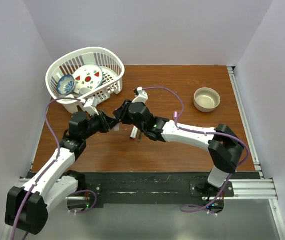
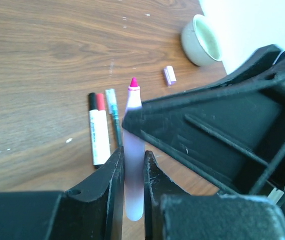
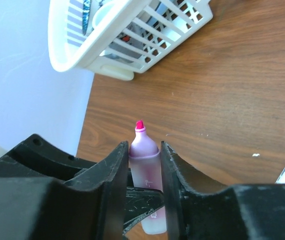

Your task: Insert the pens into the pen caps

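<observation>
The short pink pen, with its red tip bare, is gripped by my left gripper above the table. My right gripper is opening around the pen's upper barrel near the tip. My left gripper is shut on the pen's rear end. In the top view the two grippers meet left of the table's middle, and they hide the pen. The white pen with a red end and a slim dark pen lie side by side on the wood. A small pink pen cap lies alone farther off.
A white basket holding dishes stands at the back left, close to the grippers. A beige bowl sits at the back right. The lying pens are just under the right arm's wrist.
</observation>
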Controlling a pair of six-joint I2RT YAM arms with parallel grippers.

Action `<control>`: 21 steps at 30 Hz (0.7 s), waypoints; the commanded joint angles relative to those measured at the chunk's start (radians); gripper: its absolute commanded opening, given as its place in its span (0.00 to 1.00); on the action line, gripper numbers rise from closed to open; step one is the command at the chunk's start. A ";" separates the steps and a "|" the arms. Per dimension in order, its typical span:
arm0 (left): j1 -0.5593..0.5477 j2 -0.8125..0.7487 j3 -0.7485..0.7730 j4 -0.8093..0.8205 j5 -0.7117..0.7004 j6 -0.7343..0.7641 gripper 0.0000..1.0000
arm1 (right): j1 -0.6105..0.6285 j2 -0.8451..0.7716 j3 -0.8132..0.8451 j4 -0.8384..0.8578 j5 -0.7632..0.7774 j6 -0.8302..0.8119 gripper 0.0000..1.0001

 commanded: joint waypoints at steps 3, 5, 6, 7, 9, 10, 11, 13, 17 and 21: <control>-0.005 -0.061 0.062 0.028 0.055 0.056 0.00 | 0.012 -0.171 -0.070 -0.057 -0.005 -0.087 0.60; -0.005 -0.066 0.088 -0.006 0.065 0.078 0.00 | 0.003 -0.216 -0.099 -0.103 0.012 -0.122 0.68; -0.003 -0.064 0.097 -0.041 0.068 0.105 0.00 | -0.004 -0.234 -0.106 -0.121 0.012 -0.139 0.69; -0.005 -0.066 0.111 -0.058 0.063 0.119 0.00 | -0.011 -0.263 -0.108 -0.145 0.011 -0.164 0.69; -0.003 -0.063 0.122 -0.101 0.069 0.168 0.00 | -0.053 -0.282 -0.097 -0.227 -0.007 -0.190 0.69; -0.003 -0.063 0.134 -0.112 0.081 0.182 0.00 | -0.071 -0.290 -0.078 -0.260 -0.023 -0.217 0.68; -0.003 -0.064 0.137 -0.112 0.088 0.193 0.00 | -0.106 -0.290 -0.062 -0.344 -0.014 -0.234 0.68; -0.003 -0.064 0.156 -0.163 0.126 0.214 0.00 | -0.142 -0.281 0.004 -0.449 0.085 -0.282 0.67; -0.003 -0.059 0.189 -0.255 0.171 0.294 0.00 | -0.298 -0.226 0.067 -0.619 0.110 -0.366 0.65; -0.005 -0.086 0.168 -0.261 0.161 0.300 0.00 | -0.418 -0.129 0.154 -0.727 0.112 -0.438 0.66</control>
